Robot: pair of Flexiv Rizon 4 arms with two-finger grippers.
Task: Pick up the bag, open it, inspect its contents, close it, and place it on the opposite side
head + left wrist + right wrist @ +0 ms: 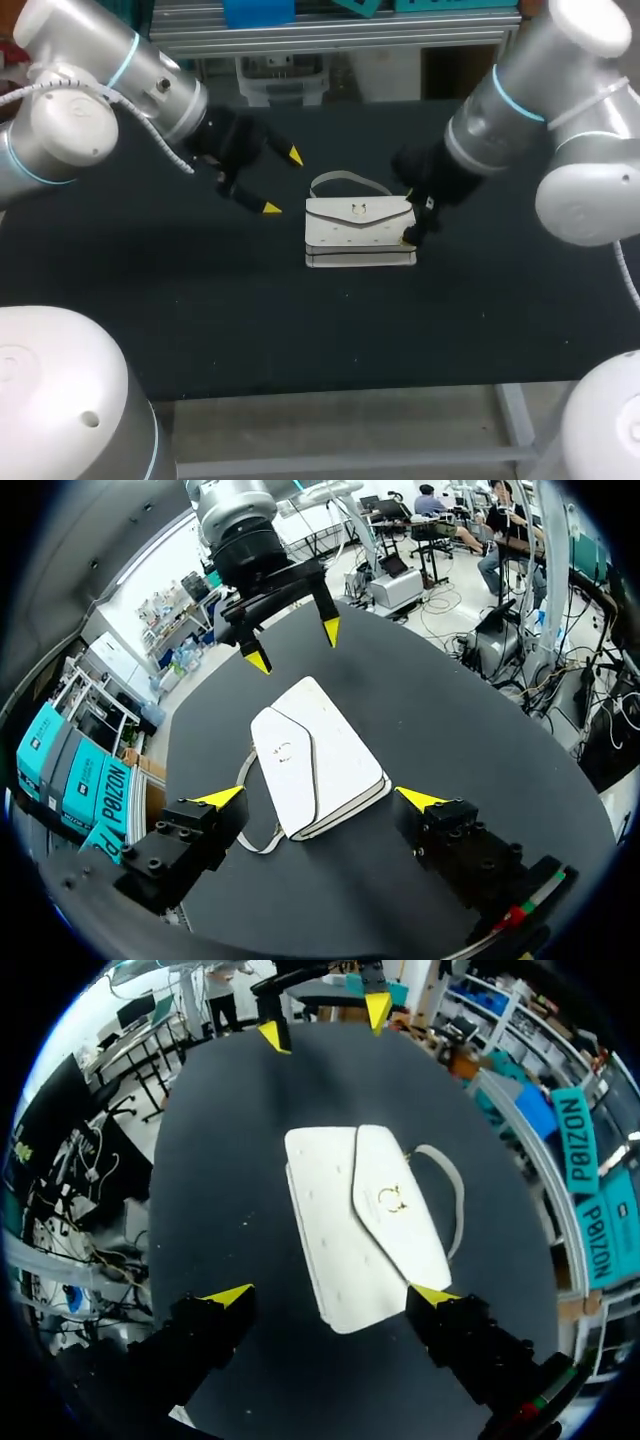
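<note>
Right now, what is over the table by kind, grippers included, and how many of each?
white bag: 1
grippers: 2, the left gripper and the right gripper, both open
total: 3

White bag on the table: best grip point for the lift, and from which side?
Probably the right short end of the bag, taken from the right by the right pincer: the bag lies flat and closed, and that narrow end sits between its open jaws. The strap lies limp along the far edge, likely harder to pinch.
</note>
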